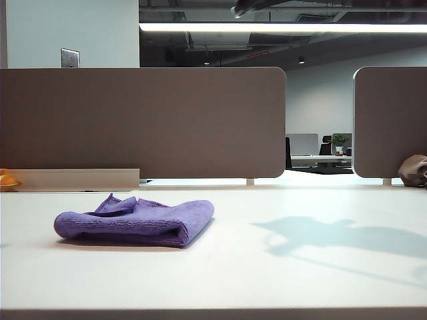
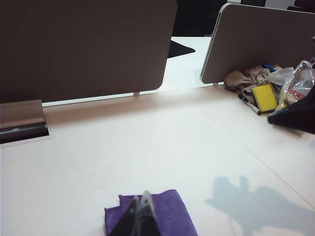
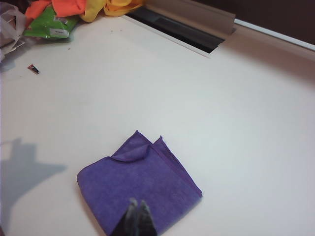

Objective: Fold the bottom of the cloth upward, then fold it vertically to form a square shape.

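cloth (image 3: 140,184) folded, apparently below both | left gripper (image 2: 140,216) closed | right gripper (image 3: 136,216) closed

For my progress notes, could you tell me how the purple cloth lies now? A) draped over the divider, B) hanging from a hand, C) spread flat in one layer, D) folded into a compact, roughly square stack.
D: the cloth lies on the table as a layered, roughly square stack, one corner curled up, with both hands shut and above it.
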